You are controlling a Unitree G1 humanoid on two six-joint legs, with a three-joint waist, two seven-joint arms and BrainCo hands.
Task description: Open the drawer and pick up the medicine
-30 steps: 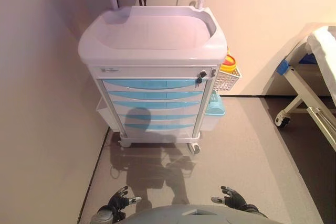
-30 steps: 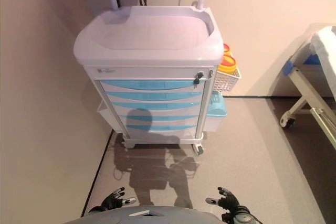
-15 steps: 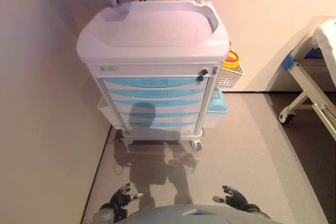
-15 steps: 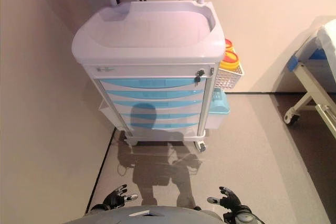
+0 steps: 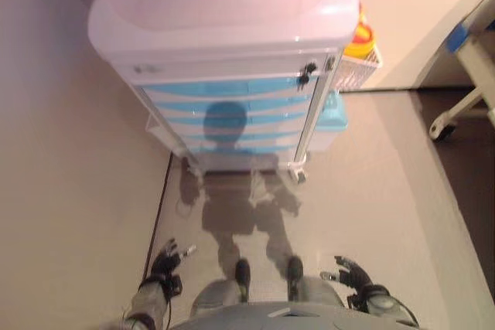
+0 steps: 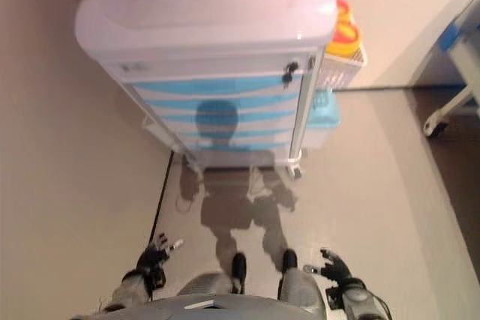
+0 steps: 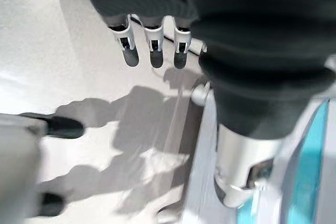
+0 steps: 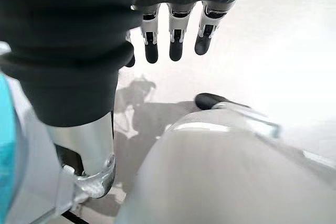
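Observation:
A white medical cart (image 5: 224, 32) stands against the wall ahead, with a stack of several blue-fronted drawers (image 5: 228, 110), all shut. A small key lock (image 5: 308, 73) sits at the top right of the drawer front. No medicine is in view. My left hand (image 5: 164, 264) hangs low at the lower left, fingers straight and empty, far from the cart. My right hand (image 5: 352, 276) hangs low at the lower right, fingers straight and empty. Both wrist views show floor, my own legs and feet, and part of the cart past the fingers (image 7: 152, 51) (image 8: 176, 40).
A white wire basket holding a yellow container (image 5: 360, 40) hangs on the cart's right side, with a light blue bin (image 5: 332, 113) below it. A bed frame on castors (image 5: 464, 83) stands at the right. A wall runs close along the left.
The camera has tipped down and come closer to the cart, so the cart fills the top of the view. Both hands still hang open at my sides.

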